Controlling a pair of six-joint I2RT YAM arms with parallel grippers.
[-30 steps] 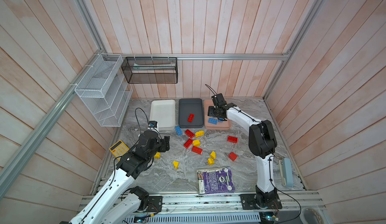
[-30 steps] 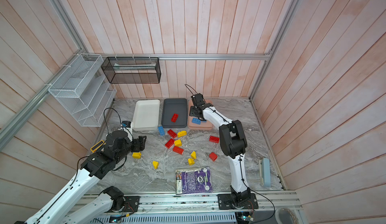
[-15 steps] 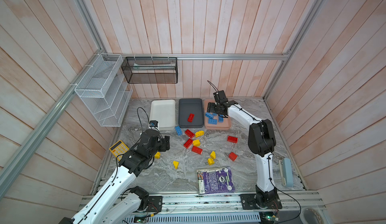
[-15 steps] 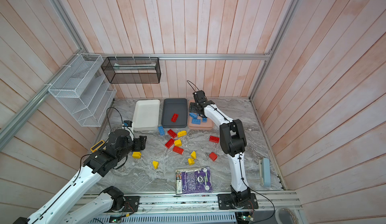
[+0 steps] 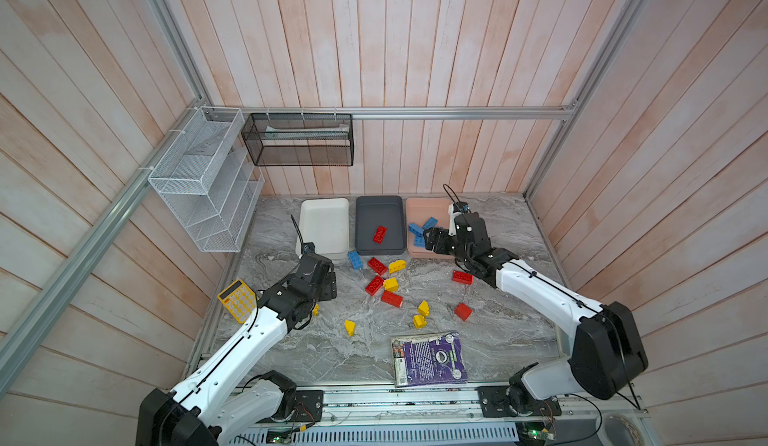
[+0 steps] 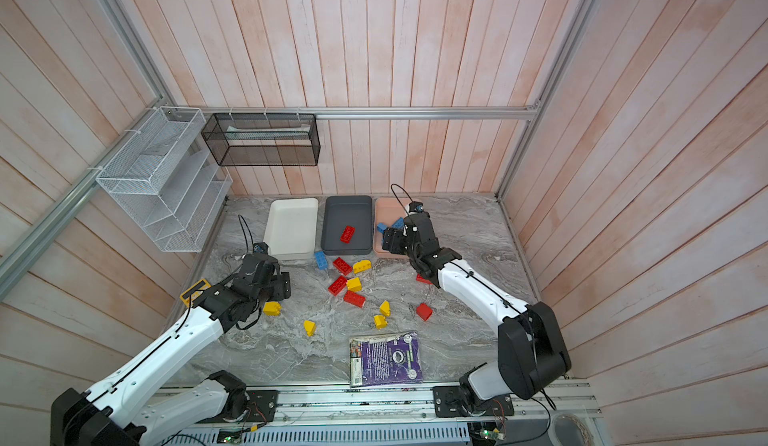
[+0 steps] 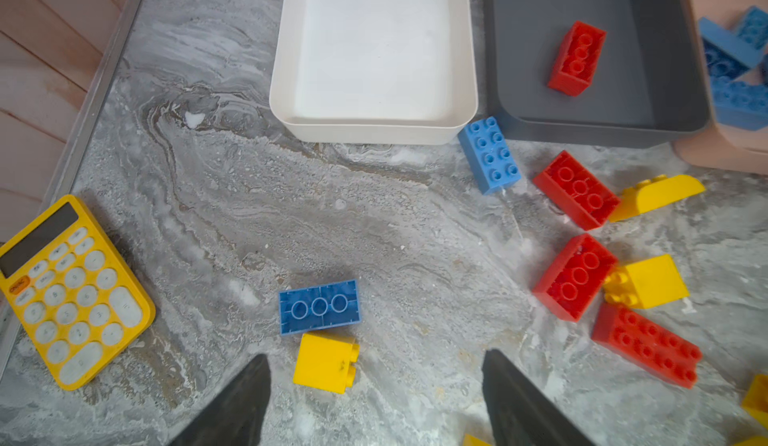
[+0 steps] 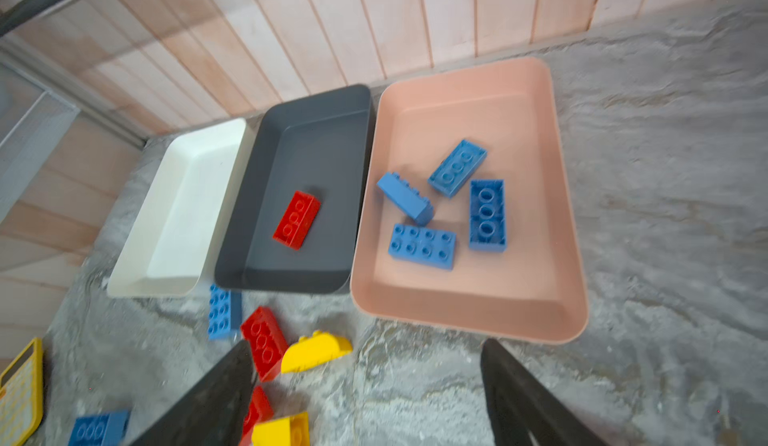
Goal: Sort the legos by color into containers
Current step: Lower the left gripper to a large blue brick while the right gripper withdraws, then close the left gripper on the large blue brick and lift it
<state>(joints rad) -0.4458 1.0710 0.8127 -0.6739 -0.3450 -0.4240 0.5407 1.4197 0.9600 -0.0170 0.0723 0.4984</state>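
Three containers stand in a row at the back: white [image 5: 324,215], dark grey [image 5: 380,211] and pink [image 5: 428,209]. Several blue legos [image 8: 422,245] lie in the pink one and one red lego [image 8: 296,219] in the grey one. The white one [image 7: 374,49] holds nothing. Red [image 5: 377,265], yellow [image 5: 390,284] and blue [image 5: 355,259] legos are scattered on the table in front of them. My left gripper [image 7: 374,385] hangs open and empty over the table, near a yellow lego [image 7: 325,361] and a blue lego [image 7: 319,306]. My right gripper [image 8: 365,381] is open and empty by the pink container's front rim.
A yellow calculator [image 5: 237,300] lies at the table's left edge. A purple book [image 5: 429,358] lies near the front. A white wire rack [image 5: 203,182] and a black mesh basket [image 5: 298,140] hang on the walls at the back left.
My right gripper opened over the pink container, one more blue lego now lies in it, and the gripper drew back toward the front rim. The left gripper came down a little and turned.
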